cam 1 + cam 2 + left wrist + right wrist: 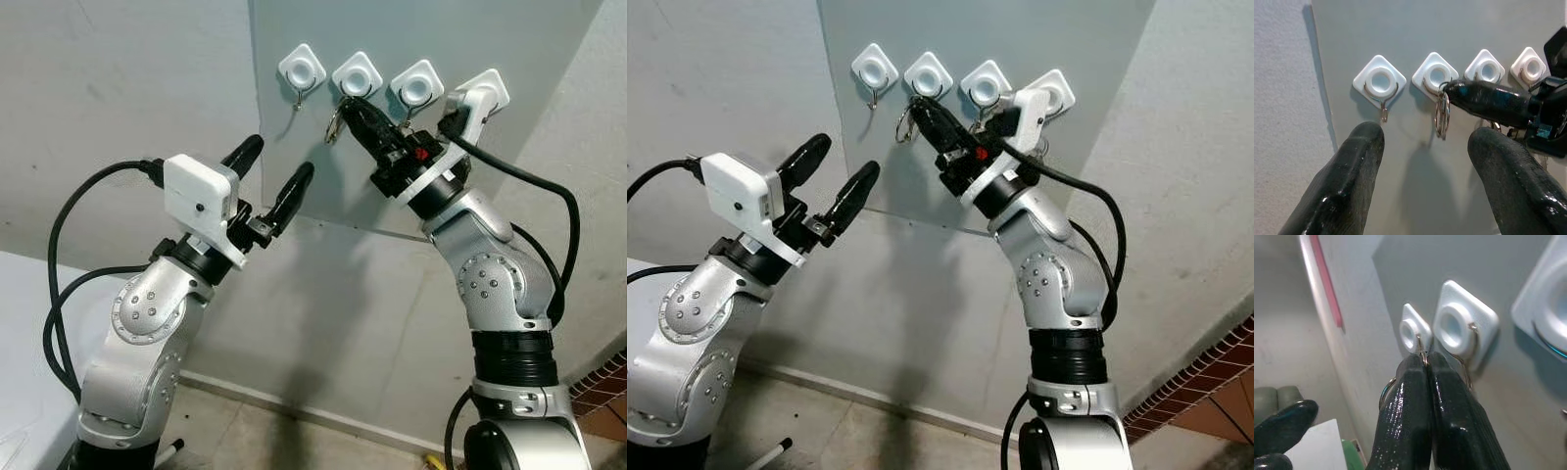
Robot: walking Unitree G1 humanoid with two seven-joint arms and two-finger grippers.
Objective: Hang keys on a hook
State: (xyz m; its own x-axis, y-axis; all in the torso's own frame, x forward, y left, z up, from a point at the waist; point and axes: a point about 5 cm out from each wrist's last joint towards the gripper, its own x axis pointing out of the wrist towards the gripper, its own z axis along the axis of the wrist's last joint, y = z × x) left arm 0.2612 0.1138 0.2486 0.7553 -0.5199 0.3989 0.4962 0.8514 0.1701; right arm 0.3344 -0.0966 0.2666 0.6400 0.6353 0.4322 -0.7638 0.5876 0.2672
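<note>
A pale grey flat panel (411,147) stands against a rough grey wall (108,88), and across its top runs a row of four white diamond-shaped plastic hook mounts, each with a thin wire hook below.

The silver left arm (147,323) is raised in front of the panel, its left gripper (272,180) held apart from the wall with the two black fingers spread wide and nothing between them.

The silver right arm (500,284) reaches up to the row, and the right gripper (351,106) has its fingers pressed together on a silver metal key ring (1442,116).

The ring hangs at the second white hook mount from the left (1436,77), touching its wire hook. Whether it is threaded onto the hook cannot be told.
</note>
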